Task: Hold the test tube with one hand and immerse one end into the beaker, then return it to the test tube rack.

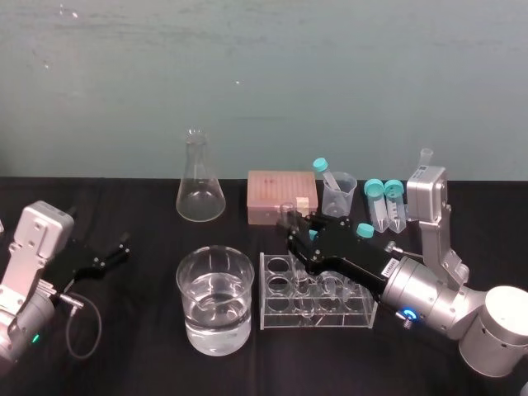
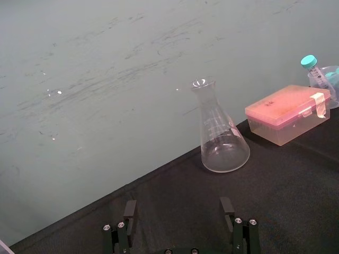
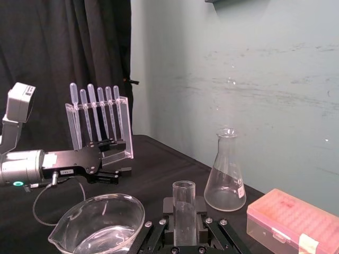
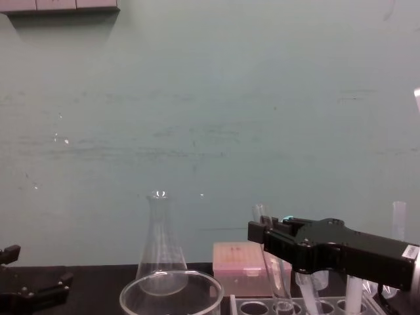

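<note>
Right tool (image 1: pixel 295 238) pinches the long clear glass test tube (image 3: pixel 184 203) below its lip. The tube is upright at the left end of the pale translucent plastic test tube rack (image 1: pixel 269 299); it is hard to tell whether its round bottom sits in a hole or hangs clear of it. The wide clear glass beaker (image 1: pixel 214 301), holding water, stands just left of the rack. Doing this step well likely means travelling straight along the hole's axis with the tube vertical and the grip firm, with no sideways drag on the rack. Left tool (image 1: pixel 111 252) is spread, parked on the black worktop (image 1: pixel 140 363) at left.
</note>
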